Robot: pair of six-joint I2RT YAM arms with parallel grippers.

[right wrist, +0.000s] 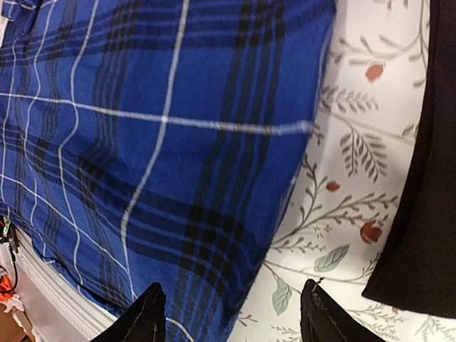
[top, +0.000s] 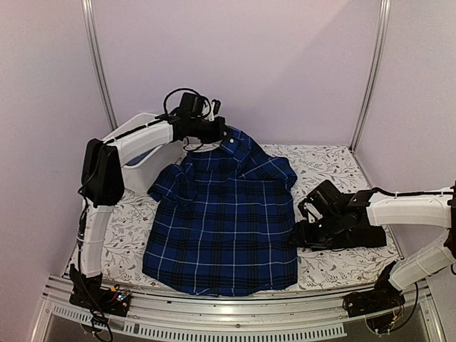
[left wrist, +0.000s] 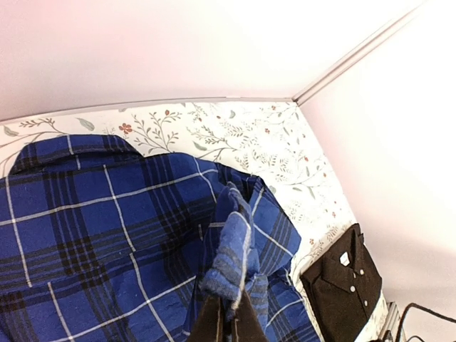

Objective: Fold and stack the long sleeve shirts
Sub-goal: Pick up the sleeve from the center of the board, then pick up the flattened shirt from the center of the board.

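Observation:
The navy-and-blue plaid shirt [top: 221, 228] lies spread on the table's middle, collar toward the back. My left gripper [top: 223, 132] is at the collar end, raised. In the left wrist view the left gripper [left wrist: 229, 324] is shut on a bunched fold of the plaid shirt [left wrist: 92, 235], which hangs down from it. The black shirt [left wrist: 345, 281] lies folded at the right, partly under my right arm [top: 406, 210]. My right gripper [right wrist: 231, 317] is open and low, straddling the plaid shirt's [right wrist: 164, 142] right edge, with the black shirt [right wrist: 427, 178] beside it.
A floral tablecloth [top: 320, 164] covers the table. A white bin [top: 141, 155] sits at the back left behind my left arm. Metal posts [top: 100, 64] stand at the back corners and a metal rail [top: 235, 306] runs along the near edge.

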